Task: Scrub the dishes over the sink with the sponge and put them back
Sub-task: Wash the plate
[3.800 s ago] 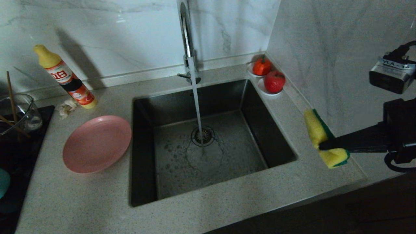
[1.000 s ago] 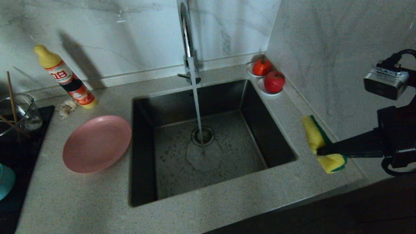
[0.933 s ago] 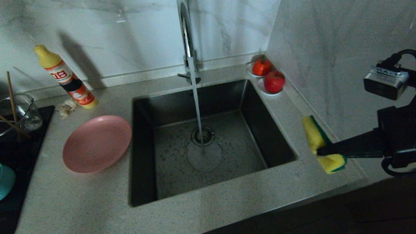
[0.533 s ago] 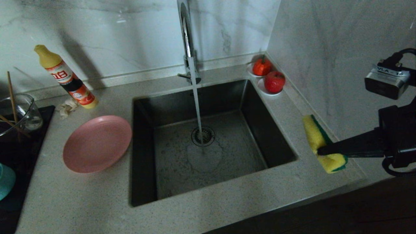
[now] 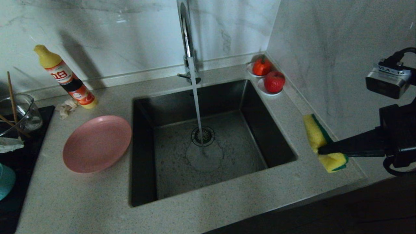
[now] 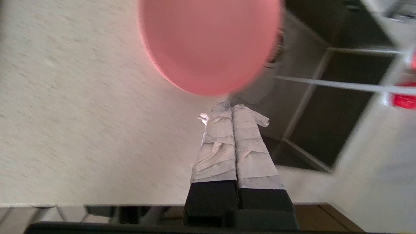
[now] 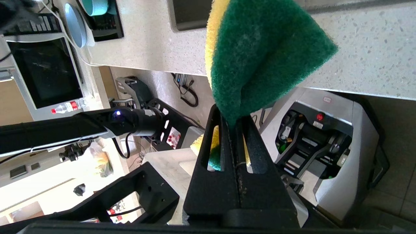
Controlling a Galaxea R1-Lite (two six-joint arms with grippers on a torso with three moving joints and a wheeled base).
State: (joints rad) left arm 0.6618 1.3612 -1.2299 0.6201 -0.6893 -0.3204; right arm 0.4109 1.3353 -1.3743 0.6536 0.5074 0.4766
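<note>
The pink plate lies on the counter left of the sink, and water runs into the basin. At the far left edge a sliver of the teal bowl shows on a dark surface. My left gripper pokes in just above the bowl. In the left wrist view its tape-wrapped fingers are pressed together on nothing, with the plate just beyond the tips. My right gripper hovers over the counter right of the sink, shut on the yellow and green sponge, whose green face shows in the right wrist view.
A tall faucet stands behind the basin. A detergent bottle and a crumpled scrap sit behind the plate. A glass jug with chopsticks is at far left. Saucers with red fruit fill the back right corner by the wall.
The white tips of my left gripper have come into view at the left edge, above the bowl. The right gripper has kept still with the sponge in it.
</note>
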